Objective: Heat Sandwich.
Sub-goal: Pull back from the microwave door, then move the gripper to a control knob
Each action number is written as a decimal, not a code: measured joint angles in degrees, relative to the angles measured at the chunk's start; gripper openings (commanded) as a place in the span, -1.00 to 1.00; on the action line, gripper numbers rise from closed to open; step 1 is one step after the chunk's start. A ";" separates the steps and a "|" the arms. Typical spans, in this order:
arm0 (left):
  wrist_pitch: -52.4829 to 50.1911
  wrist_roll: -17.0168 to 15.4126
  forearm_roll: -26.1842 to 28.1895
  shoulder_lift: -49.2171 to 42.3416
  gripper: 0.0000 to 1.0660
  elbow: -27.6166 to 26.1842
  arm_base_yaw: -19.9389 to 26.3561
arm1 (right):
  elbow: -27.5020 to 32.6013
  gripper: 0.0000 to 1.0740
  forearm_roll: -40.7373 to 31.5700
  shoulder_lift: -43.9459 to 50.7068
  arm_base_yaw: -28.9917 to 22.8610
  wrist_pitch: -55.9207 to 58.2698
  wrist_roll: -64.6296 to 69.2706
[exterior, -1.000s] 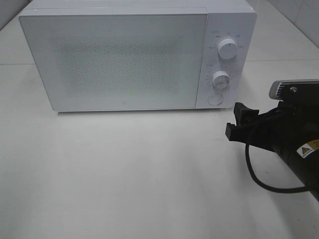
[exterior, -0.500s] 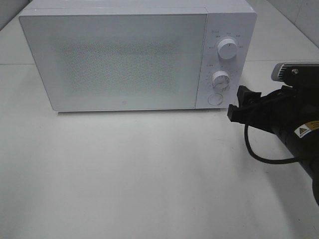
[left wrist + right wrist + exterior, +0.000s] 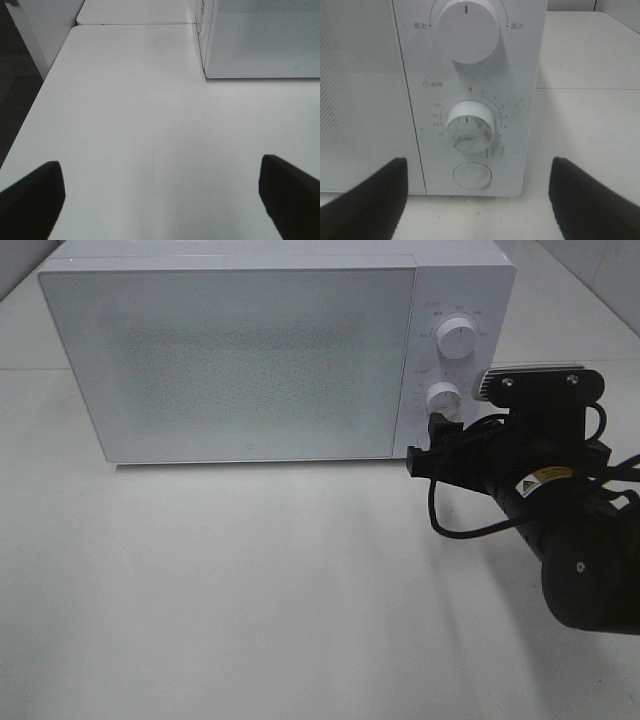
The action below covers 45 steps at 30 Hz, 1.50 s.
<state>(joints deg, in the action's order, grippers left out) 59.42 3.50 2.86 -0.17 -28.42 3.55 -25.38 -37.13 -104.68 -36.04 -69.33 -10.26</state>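
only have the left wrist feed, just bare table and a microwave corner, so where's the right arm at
observer: the right gripper sits in front of the microwave, at the bottom of its control panel.
operator: open or shut
observer: jaws open and empty; in the right wrist view the round button lines up between them.
operator: timer set yet
observer: no, the mark on the lower dial points at zero.

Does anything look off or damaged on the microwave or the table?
On the microwave, the lower dial and the round button beneath it carry dark scuffs or smudges, with more marks beside them. The upper dial looks clean. Nothing spilled or askew.
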 measured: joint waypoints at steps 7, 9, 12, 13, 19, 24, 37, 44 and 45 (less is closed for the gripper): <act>0.00 0.00 0.00 0.00 0.90 0.00 0.00 | -4.47 0.42 2.69 -3.50 3.04 0.00 0.00; 0.00 0.00 0.00 0.00 0.90 0.00 0.00 | -5.61 0.42 3.21 -4.47 3.67 0.00 0.00; 0.00 0.00 0.00 0.00 0.90 0.00 0.00 | -7.39 0.42 4.13 -5.67 4.47 0.00 0.00; 0.00 0.00 0.00 0.00 0.90 0.00 0.00 | -8.02 0.42 4.53 -6.13 4.81 0.00 0.00; 0.00 0.00 0.00 0.00 0.90 0.00 0.00 | -11.80 0.42 6.42 -9.40 6.30 1.66 0.00; 0.00 0.00 0.00 0.00 0.90 0.00 0.00 | -13.58 0.42 7.10 -11.34 6.30 2.06 0.00; 0.00 0.00 0.00 0.00 0.90 0.00 0.00 | -14.27 0.24 6.82 -12.26 6.88 2.64 0.00; 0.00 0.00 0.00 0.00 0.90 0.00 0.00 | -14.27 -0.35 6.70 -12.26 6.88 1.43 0.00; 0.00 0.00 0.00 0.00 0.90 0.00 0.00 | -14.27 -0.54 6.93 -12.32 6.82 1.43 0.00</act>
<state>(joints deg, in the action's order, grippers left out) 59.42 3.50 2.86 -0.17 -28.42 3.55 -39.65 -30.19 -117.00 -29.22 -67.90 -10.26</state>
